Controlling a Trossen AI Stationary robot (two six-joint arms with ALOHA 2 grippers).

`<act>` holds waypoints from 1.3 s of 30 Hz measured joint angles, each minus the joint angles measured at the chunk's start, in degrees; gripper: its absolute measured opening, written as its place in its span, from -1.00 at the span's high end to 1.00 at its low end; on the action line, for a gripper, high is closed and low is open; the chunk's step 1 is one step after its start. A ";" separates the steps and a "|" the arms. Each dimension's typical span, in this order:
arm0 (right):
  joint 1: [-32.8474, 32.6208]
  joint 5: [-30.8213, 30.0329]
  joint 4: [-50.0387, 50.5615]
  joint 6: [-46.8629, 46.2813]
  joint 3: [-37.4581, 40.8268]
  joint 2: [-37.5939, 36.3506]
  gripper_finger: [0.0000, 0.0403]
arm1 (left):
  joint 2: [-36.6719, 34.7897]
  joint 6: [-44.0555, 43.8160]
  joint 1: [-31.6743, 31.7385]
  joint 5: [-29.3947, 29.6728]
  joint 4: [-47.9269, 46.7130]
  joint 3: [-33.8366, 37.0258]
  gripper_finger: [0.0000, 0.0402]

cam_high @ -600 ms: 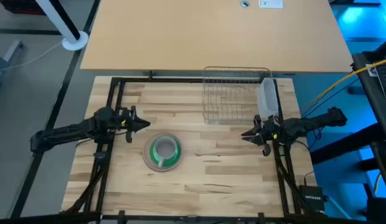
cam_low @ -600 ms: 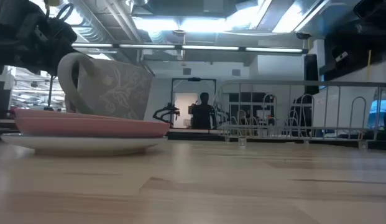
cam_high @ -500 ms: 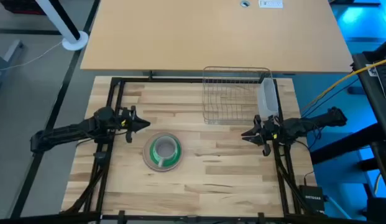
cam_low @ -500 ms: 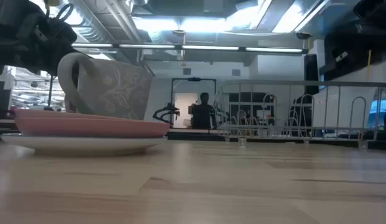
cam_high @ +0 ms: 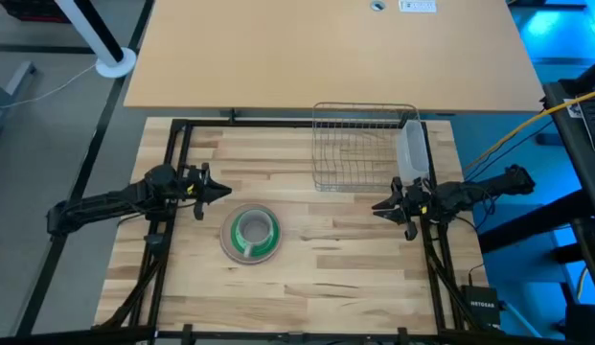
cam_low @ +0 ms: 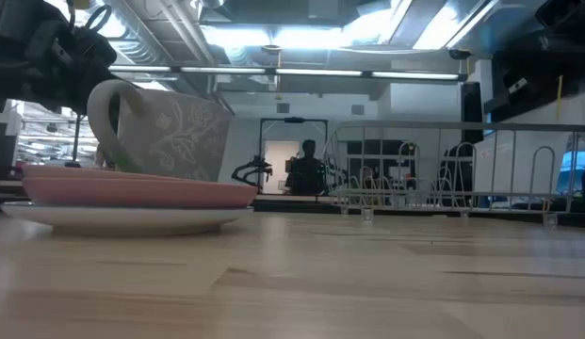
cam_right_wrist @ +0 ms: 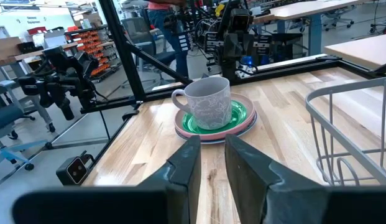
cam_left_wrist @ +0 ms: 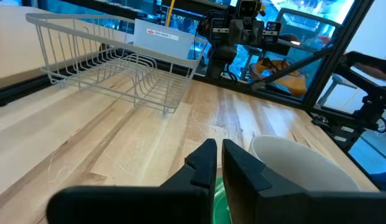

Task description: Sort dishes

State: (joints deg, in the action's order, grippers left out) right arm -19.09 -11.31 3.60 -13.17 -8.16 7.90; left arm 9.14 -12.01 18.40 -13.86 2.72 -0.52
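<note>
Wooden surface (cam_high: 354,268) carries everything. Wire dish rack (cam_high: 359,149) sits just ahead of the right tool (cam_high: 377,206), toward the far edge, empty wires only; a translucent plastic tub (cam_high: 413,153) stands against the rack's side nearest the right arm.

Plate stack lies between the two tools, closer to the left tool (cam_high: 226,192), just beyond and to the side of its tips. Green plate (cam_right_wrist: 235,116) on top, pink plate (cam_low: 141,191) under it, white plate (cam_low: 122,218) at the bottom; its pattern is not readable here. Grey cup (cam_right_wrist: 207,103) stands upright in the middle of the green plate, handle pointing away from the rack.

Left tool: fingers (cam_left_wrist: 202,165) pressed nearly together, holding nothing, hanging above the surface beside the stack, cup rim right in front of its wrist camera. Right tool: fingers (cam_right_wrist: 186,163) a narrow gap apart, holding nothing, pointed at the stack from across the surface, well apart from it, rack at its side.

A person stands in the room far behind the rack, low view.
</note>
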 joint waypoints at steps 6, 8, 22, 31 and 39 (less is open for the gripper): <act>0.00 0.00 0.00 0.00 0.00 0.00 0.61 | -0.01 0.02 -0.01 0.00 0.01 0.00 0.91; 0.00 0.00 0.00 0.00 0.00 0.00 0.61 | -0.01 0.00 0.00 0.00 0.00 0.01 0.91; 0.00 0.02 0.00 0.00 -0.01 0.00 0.61 | -0.01 0.01 0.01 0.00 0.01 0.00 0.91; 0.00 0.00 -0.01 0.00 0.00 0.00 0.61 | 0.01 0.00 -0.01 0.01 0.00 -0.01 0.91; 0.00 -1.61 -0.02 0.00 -0.02 0.00 0.61 | -0.01 0.18 -0.01 0.01 0.02 0.00 0.91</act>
State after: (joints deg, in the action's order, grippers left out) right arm -19.09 -12.92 3.57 -13.17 -8.18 7.90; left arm 9.13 -11.83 18.39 -13.85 2.74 -0.52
